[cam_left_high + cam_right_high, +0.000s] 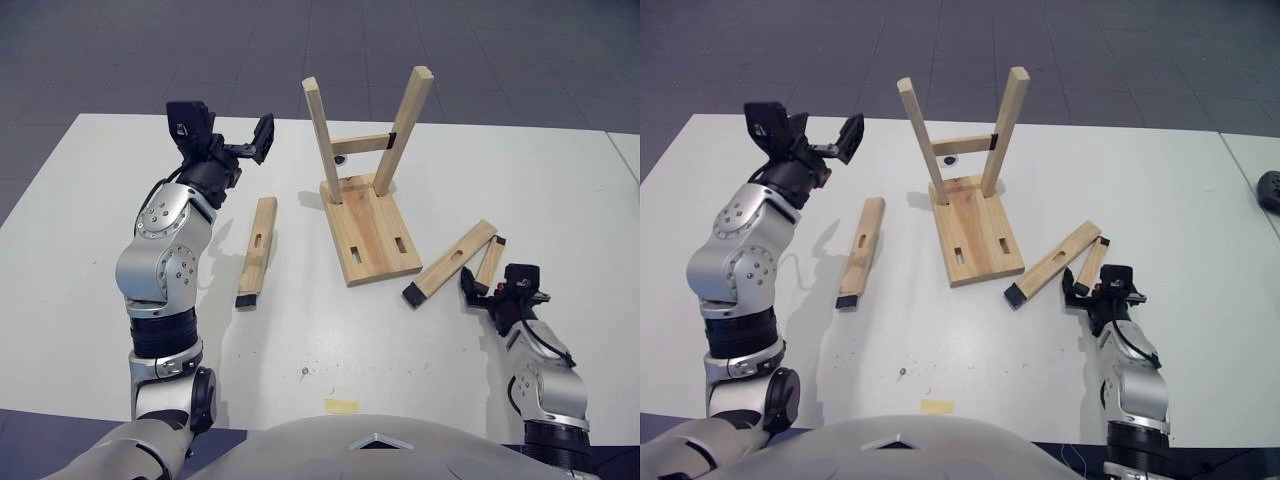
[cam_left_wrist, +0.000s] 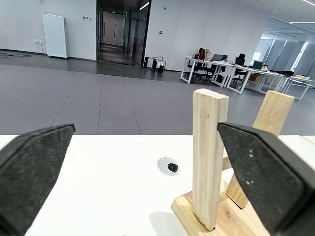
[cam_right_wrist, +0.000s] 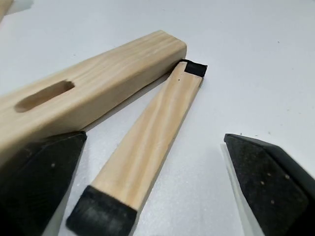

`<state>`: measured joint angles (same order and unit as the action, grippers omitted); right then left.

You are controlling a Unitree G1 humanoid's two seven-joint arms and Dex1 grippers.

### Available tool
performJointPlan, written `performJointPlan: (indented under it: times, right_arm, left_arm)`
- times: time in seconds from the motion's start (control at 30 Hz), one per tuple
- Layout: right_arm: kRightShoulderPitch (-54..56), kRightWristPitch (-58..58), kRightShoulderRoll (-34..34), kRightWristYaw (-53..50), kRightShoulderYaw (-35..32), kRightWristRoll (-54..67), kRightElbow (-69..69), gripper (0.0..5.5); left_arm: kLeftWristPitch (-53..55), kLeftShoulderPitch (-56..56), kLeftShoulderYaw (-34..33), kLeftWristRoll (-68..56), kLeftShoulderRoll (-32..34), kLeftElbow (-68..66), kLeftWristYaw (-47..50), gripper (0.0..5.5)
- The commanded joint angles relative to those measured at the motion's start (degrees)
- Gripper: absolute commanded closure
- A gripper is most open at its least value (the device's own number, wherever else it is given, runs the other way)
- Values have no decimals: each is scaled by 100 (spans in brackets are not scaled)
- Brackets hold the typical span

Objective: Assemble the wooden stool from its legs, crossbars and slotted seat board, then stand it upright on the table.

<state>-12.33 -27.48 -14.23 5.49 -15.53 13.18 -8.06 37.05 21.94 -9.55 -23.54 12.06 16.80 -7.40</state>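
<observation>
The slotted seat board [image 1: 372, 240] lies flat at mid-table. Two legs [image 1: 322, 140] [image 1: 404, 128] stand upright in its far end, joined by a crossbar [image 1: 360, 143]. A loose leg [image 1: 258, 250] lies to the board's left. Another loose leg [image 1: 450, 262] and a thin black-tipped crossbar [image 1: 490, 262] lie side by side to its right. My left gripper [image 1: 226, 130] is open, raised above the table left of the standing legs, with the nearer leg [image 2: 209, 162] ahead of it. My right gripper [image 1: 487, 292] is open and low, its fingers either side of the crossbar's [image 3: 147, 142] near end.
The white table [image 1: 90, 220] has a small round cable hole [image 1: 341, 159] behind the stool and a yellow sticker [image 1: 341, 406] near the front edge. Bare table surface lies at front centre and far left. Beyond the far edge is dark floor.
</observation>
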Motion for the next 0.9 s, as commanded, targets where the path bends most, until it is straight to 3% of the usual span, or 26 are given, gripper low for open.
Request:
performJointPlan:
  times: [0.03,0.2,0.5,0.77,0.9]
  right_arm:
    - [-70,-1332,192,-331,-90,186,-166,110]
    - [-115,-1876,-20,-239,172,55,-278,180]
    - [0,-1773,-76,-256,287,-28,-287,304]
    - [230,-1546,162,-482,14,-18,-273,420]
    - [611,-1031,263,-705,-204,-73,-225,421]
  left_arm:
    - [14,-117,35,104,7,-3,49,10]
    - [1,-144,95,166,-33,40,105,10]
    - [4,-153,145,158,-36,59,90,10]
    - [-9,-58,131,184,112,-61,-36,10]
    - [-38,118,75,130,98,-154,-78,10]
